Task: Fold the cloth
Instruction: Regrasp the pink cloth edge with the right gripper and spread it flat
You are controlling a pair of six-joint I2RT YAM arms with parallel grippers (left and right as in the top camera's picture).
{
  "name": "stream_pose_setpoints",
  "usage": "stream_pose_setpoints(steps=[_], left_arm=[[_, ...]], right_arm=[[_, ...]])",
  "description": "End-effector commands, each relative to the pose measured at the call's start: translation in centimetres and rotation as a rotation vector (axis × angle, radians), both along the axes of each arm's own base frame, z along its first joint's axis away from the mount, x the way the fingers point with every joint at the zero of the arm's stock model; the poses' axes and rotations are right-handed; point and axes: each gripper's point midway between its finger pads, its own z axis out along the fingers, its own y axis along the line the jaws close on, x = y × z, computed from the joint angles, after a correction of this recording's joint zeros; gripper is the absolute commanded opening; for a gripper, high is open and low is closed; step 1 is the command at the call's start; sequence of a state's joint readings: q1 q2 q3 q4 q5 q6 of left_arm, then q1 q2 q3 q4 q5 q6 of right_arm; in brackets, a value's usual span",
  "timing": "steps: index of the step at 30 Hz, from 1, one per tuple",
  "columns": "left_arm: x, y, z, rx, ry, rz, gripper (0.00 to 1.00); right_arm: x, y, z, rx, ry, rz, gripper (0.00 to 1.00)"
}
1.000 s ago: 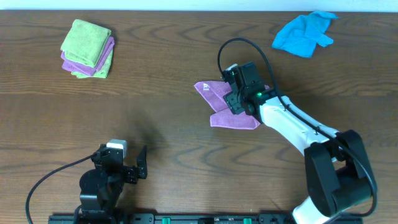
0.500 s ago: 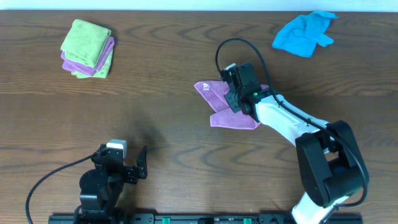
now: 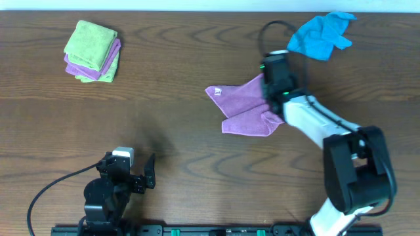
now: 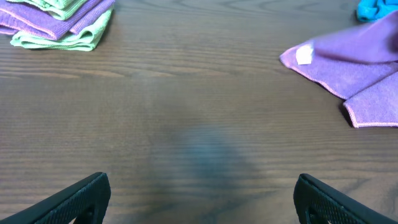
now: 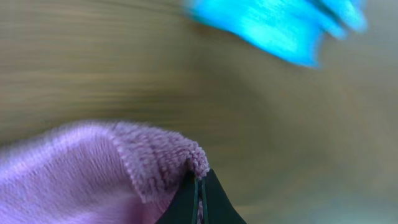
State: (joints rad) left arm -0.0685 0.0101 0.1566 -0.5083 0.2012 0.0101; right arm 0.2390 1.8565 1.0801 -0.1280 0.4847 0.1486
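A purple cloth (image 3: 244, 106) lies crumpled on the wooden table right of centre, one corner lifted toward the back right. My right gripper (image 3: 267, 84) is shut on that raised corner; in the right wrist view the pinched purple cloth (image 5: 124, 168) bunches at the closed fingertips of the right gripper (image 5: 199, 186). In the left wrist view the purple cloth (image 4: 354, 68) shows at the far right, with a white tag. My left gripper (image 3: 149, 172) rests near the front left, far from the cloth, and stands open with nothing between its fingers (image 4: 81, 198).
A folded stack of green and purple cloths (image 3: 93, 51) sits at the back left, also seen as the stack (image 4: 59, 22) in the left wrist view. A crumpled blue cloth (image 3: 319, 35) lies at the back right, just beyond my right gripper, blurred as the blue cloth (image 5: 280, 28).
My right gripper has shut on a corner of the purple cloth and pulled it up and toward the back right, spreading the cloth. The left arm has not moved.
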Motion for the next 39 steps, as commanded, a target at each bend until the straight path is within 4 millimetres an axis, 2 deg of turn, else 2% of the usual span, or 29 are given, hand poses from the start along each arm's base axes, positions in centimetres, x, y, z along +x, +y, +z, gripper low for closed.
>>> stream_pose_setpoints(steps=[1,4,5,6,7,8,13,15,19,23,25,27,28,29,30,35,37,39], left_arm=[[0.0,0.1,-0.6,-0.001,0.010,0.008,0.95],[0.0,0.1,-0.6,-0.001,0.010,0.008,0.95],[0.0,0.1,-0.6,-0.001,0.010,0.008,0.95],[0.0,0.1,-0.6,-0.001,0.010,0.008,0.95],[0.0,0.1,-0.6,-0.001,0.010,0.008,0.95],[0.0,0.1,-0.6,-0.001,0.010,0.008,0.96],[0.0,0.1,-0.6,-0.001,0.010,0.008,0.95],[0.0,0.1,-0.6,-0.001,0.010,0.008,0.95],[0.0,0.1,-0.6,-0.001,0.010,0.008,0.95],[0.0,0.1,-0.6,-0.001,0.010,0.008,0.95],[0.0,0.1,-0.6,-0.001,0.010,0.008,0.96],[0.0,0.1,-0.6,-0.001,0.010,0.008,0.95],[0.0,0.1,-0.6,-0.001,0.010,0.008,0.96],[0.0,0.1,-0.6,-0.001,0.010,0.008,0.95],[0.0,0.1,-0.6,-0.001,0.010,0.008,0.95],[0.0,0.1,-0.6,-0.001,0.010,0.008,0.95],[0.0,0.1,-0.6,-0.001,0.010,0.008,0.95],[0.0,0.1,-0.6,-0.001,0.010,0.008,0.95]], right_arm=[[-1.2,-6.6,0.0,0.092,-0.081,-0.373,0.01],[-3.1,-9.3,-1.5,0.218,-0.057,-0.559,0.02],[-3.4,-9.7,-2.0,0.257,-0.044,-0.588,0.07],[-3.6,-9.8,-2.3,0.302,-0.034,-0.602,0.45],[-3.4,-9.6,-2.6,0.351,-0.021,-0.593,0.96],[-3.3,-9.3,-2.9,0.380,0.000,-0.566,0.99],[-3.3,-6.9,-3.3,0.411,0.090,-0.404,0.99],[-3.4,-6.2,-2.6,0.402,0.096,-0.366,0.99],[-2.9,-4.3,1.7,0.362,0.041,-0.215,0.99],[-4.0,-2.2,6.3,0.329,0.004,-0.070,0.97],[-4.7,-0.2,7.3,0.354,0.024,0.034,0.82],[-5.5,1.4,7.3,0.384,0.061,0.096,0.48],[-5.9,1.7,6.8,0.387,0.085,0.103,0.43],[-6.2,1.9,6.1,0.382,0.115,0.106,0.66],[-6.7,2.3,5.4,0.378,0.153,0.136,0.75],[-9.6,6.5,3.2,0.409,0.333,0.420,0.73],[-10.7,7.0,2.6,0.368,0.383,0.464,0.71],[-11.3,6.3,2.2,0.298,0.413,0.440,0.71]])
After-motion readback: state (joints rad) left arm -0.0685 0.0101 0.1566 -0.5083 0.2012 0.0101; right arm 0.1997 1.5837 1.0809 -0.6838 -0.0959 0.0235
